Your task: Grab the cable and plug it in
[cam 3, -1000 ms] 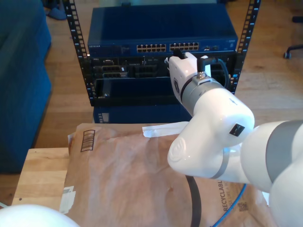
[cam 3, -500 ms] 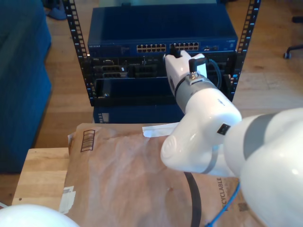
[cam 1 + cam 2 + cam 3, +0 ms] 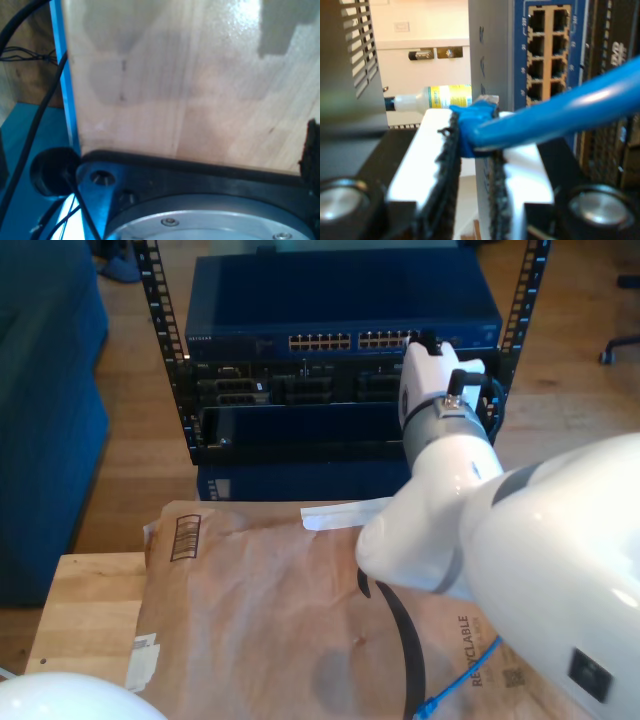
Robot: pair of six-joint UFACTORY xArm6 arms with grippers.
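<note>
my second gripper [image 3: 472,150] clamps the cable [image 3: 555,117] near its plug | just beside switch ports [image 3: 388,339], far, exterior view's right | my first gripper's state: open, over tabletop [image 3: 175,85]

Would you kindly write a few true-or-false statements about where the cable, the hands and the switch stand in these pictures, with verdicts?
1. My second hand is shut on the blue cable just behind its plug. True.
2. The plug is already seated in a port of the blue switch. False: in the second wrist view the plug tip sits short of the ports, level with the switch's grey edge.
3. The cable's other end lies on the brown paper near the exterior view's bottom edge. True.
4. The switch lies flat on the wooden table. False: it is mounted in the rack beyond the table.
5. The first wrist view looks at the switch's ports. False: it faces wood.
</note>
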